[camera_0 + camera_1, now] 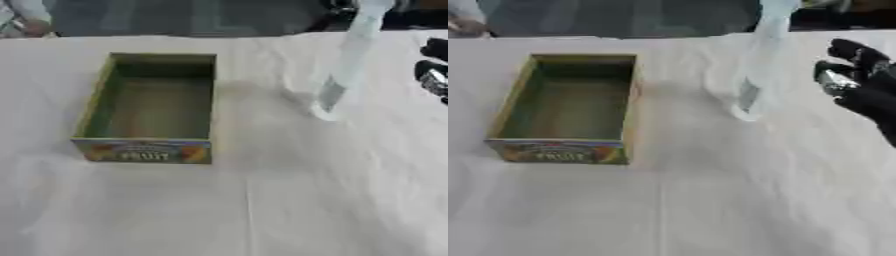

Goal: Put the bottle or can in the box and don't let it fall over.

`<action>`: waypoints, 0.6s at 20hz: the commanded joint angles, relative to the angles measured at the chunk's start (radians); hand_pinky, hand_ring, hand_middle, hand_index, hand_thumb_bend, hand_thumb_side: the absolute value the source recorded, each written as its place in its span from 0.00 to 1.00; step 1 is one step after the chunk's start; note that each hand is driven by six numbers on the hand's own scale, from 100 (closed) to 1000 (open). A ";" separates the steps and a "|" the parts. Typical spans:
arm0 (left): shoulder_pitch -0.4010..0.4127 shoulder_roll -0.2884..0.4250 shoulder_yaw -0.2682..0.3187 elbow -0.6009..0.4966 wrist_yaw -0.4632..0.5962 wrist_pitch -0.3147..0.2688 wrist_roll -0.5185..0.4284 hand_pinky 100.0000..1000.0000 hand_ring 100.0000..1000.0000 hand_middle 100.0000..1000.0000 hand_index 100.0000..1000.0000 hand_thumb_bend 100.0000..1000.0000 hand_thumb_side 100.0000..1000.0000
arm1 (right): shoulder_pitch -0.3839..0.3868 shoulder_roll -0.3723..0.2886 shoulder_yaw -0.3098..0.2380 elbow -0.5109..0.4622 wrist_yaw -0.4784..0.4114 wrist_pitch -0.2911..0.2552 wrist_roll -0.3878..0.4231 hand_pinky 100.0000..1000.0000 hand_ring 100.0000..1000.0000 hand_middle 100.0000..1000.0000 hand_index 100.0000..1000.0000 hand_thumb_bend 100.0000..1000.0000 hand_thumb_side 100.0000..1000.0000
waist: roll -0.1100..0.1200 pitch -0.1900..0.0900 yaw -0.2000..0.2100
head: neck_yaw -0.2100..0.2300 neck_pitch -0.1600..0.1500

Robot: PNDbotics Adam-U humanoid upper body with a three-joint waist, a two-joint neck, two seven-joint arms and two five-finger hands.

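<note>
On the white cloth-covered surface [262, 210] we see an open green cardboard box with a colourful fruit label [149, 107] at left. Right of it stands a tall clear plastic bottle [756, 65], upright. Our black right hand [859, 82] hovers beside it, fingers spread, holding nothing.

White cloth [289, 200] covers table, creased; dark floor [192, 17] beyond far edge.

1 box [149, 145] | 1 bottle [350, 60] | 1 hand [864, 85]
</note>
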 commanded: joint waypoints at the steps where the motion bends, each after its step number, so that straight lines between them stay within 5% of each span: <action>1: -0.010 0.019 0.011 -0.020 -0.008 0.004 0.001 1.00 0.73 0.66 0.88 0.00 0.53 | -0.011 -0.018 -0.010 -0.022 -0.001 -0.001 -0.005 0.96 1.00 1.00 1.00 0.00 0.32 | -0.002 -0.020 0.002 | 0.005 -0.004; 12: -0.008 0.014 0.010 -0.017 -0.006 0.008 -0.004 1.00 0.72 0.65 0.88 0.00 0.53 | -0.021 -0.017 0.000 -0.022 0.016 0.025 0.006 0.96 1.00 1.00 1.00 0.00 0.32 | -0.002 -0.023 0.005 | 0.005 -0.015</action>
